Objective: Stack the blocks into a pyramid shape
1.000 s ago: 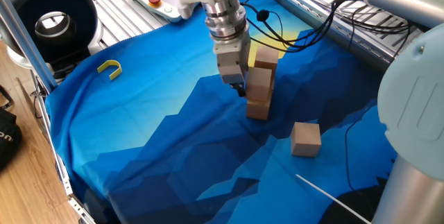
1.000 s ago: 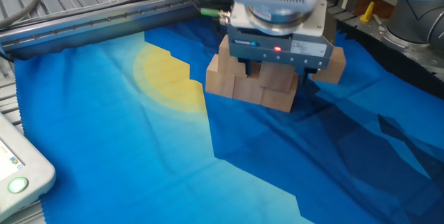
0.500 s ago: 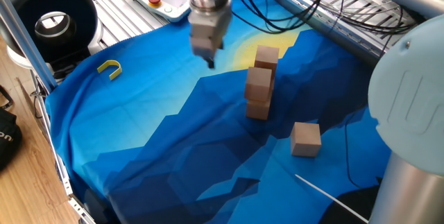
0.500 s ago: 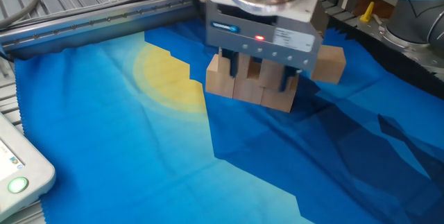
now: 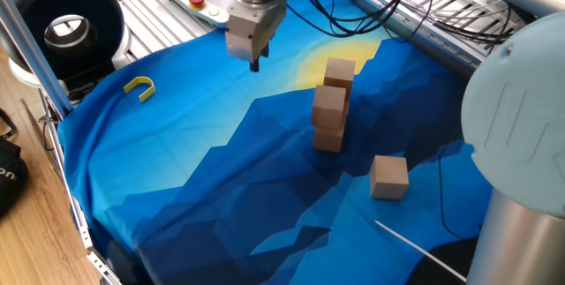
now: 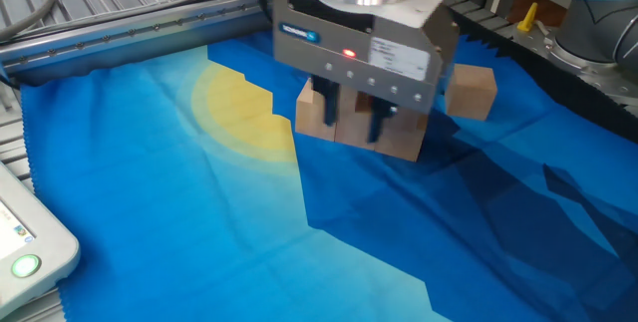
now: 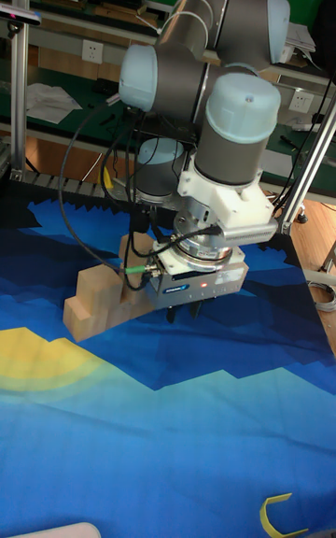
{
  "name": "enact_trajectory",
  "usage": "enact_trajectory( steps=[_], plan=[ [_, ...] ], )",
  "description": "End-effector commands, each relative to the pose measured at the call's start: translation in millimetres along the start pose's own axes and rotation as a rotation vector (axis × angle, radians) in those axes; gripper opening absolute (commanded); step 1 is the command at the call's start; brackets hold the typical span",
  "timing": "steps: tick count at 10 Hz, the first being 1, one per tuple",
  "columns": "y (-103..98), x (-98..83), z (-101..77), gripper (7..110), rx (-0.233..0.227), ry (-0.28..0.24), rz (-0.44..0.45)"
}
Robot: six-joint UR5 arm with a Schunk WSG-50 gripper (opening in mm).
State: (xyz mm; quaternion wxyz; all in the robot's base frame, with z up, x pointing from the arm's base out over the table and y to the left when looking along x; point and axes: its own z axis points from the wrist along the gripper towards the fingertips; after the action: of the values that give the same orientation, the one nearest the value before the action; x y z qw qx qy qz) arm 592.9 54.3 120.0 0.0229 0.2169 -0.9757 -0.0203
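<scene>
One loose block (image 5: 389, 176), hidden in tall fixed view.

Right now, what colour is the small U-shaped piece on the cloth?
The U-shaped piece is yellow; one fixed view shows it best, near the cloth's edge.

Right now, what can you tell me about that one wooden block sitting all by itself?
The lone block is a plain light-brown wooden cube, smooth and unmarked. It rests flat on the blue cloth, a little turned, so one corner points toward the camera. Nothing touches it except the cloth. It sits apart from the block stack, and a thin white strip shows near it in one view. The gripper hangs in the air well away from it, holding nothing.
</scene>
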Motion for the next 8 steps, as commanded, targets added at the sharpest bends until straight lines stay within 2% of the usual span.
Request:
enact_trajectory(
  steps=[1, 2, 4, 5, 6, 7, 8],
  plan=[
    [38, 27.1, 29.2, 7, -0.066, 0.092, -0.139],
    [40, 45.5, 38.4, 7, -0.041, 0.141, -0.133],
    [41, 30.2, 32.1, 7, -0.015, 0.072, -0.080],
    [49, 20.1, 31.7, 7, -0.044, 0.030, -0.012],
    [41, 10.9, 30.2, 7, -0.021, -0.005, 0.046],
    [21, 12.8, 31.3, 7, 0.036, 0.002, 0.028],
    [21, 23.0, 38.1, 7, 0.041, 0.023, 0.017]
  ],
)
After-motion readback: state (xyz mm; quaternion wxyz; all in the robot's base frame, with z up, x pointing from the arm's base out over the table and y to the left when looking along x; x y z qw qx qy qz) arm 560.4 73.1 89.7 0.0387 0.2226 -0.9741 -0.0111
